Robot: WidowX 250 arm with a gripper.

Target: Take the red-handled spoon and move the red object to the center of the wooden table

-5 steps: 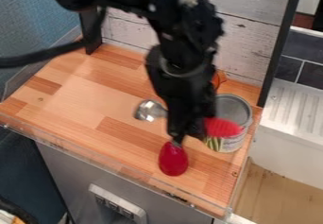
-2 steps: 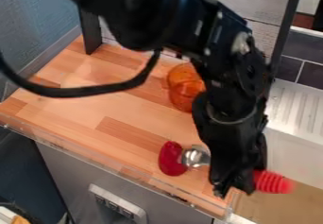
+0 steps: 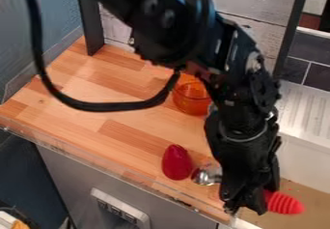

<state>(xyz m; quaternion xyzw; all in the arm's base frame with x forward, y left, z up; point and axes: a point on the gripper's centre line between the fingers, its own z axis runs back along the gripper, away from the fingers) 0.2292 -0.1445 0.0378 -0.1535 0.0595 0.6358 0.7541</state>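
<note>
Claw (image 3: 242,208) gripping red-handled spoon (image 3: 284,203) across table (image 3: 103,126) edge, its bowl nr red obj. (image 3: 176,162) (egg-ish).

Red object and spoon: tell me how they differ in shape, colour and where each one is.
The red object is one rounded, tapered piece; the spoon has a ribbed handle and shiny bowl. The red object is deep red all over; the spoon is brighter red and silvery. The red object rests on the table; the spoon is in the pincer. Both have red.

- From my end of the feed, I can't make out any readable text, label, brand, number or sign on anything in the scene.
</note>
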